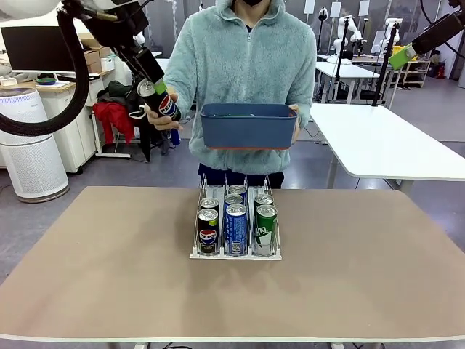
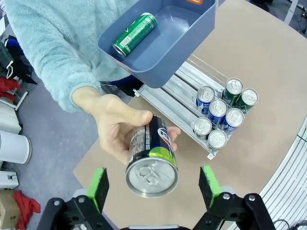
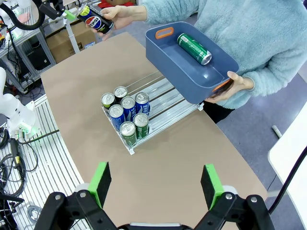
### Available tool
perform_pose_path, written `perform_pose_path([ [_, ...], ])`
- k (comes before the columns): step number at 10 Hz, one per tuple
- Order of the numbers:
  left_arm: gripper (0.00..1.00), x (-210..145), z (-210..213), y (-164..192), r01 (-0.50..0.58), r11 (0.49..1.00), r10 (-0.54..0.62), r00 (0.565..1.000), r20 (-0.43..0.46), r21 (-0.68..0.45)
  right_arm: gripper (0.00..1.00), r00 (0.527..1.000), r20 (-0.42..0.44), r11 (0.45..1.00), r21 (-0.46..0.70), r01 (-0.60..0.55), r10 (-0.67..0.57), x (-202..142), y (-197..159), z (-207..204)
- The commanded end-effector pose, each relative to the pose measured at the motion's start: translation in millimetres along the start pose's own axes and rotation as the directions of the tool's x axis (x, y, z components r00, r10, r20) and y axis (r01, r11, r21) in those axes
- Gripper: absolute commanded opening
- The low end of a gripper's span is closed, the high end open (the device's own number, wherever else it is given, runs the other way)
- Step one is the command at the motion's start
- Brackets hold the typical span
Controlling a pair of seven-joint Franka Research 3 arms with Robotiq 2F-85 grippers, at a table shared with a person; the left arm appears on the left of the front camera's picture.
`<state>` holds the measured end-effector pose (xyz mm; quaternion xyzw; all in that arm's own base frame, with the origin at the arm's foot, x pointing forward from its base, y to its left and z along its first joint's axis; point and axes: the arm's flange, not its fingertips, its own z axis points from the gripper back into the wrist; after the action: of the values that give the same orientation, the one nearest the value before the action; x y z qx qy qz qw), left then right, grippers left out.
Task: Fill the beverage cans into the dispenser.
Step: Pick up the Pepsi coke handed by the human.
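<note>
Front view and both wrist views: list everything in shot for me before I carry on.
dispenser: one, clear, table middle
cans in dispenser: seven; two black, three blue, two green; upright in lanes
green can: one, lying in bin
bin: one, dark blue, held above dispenser
black can: one, in person's hand
table: one, brown
person's hands: two; one on black can, one on bin
left gripper: open, either side of black can
right gripper: open, empty, above table
</note>
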<state>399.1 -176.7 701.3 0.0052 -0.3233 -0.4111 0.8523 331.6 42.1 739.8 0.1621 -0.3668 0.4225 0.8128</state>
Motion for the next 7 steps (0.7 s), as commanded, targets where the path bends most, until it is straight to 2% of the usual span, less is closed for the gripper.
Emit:
perform_pose_path([
  [1,1.0,-11,-7,3,-0.015,1.0,0.015,1.0,0.022,0.021,1.0,1.0,-0.002,1.0,0.002,-0.001,0.002,0,1,-1],
  [4,1.0,-15,-16,8,-0.092,0.996,0.09,0.994,0.056,0.019,1.0,1.0,-0.002,1.0,0.002,-0.001,0.002,0,1,-1],
  [5,1.0,-14,-19,8,-0.108,0.994,0.108,0.993,0.04,0.002,1.0,1.0,-0.002,1.0,0.002,-0.001,0.002,0,1,-1],
  [6,1.0,-8,-11,7,-0.045,0.999,0.045,0.999,0.029,0.02,1.0,1.0,-0.002,1.0,0.002,-0.001,0.002,0,1,-1],
  [7,1.0,-8,-11,7,-0.045,0.999,0.045,0.999,0.029,0.02,1.0,1.0,-0.002,1.0,0.002,-0.001,0.002,0,1,-1],
])
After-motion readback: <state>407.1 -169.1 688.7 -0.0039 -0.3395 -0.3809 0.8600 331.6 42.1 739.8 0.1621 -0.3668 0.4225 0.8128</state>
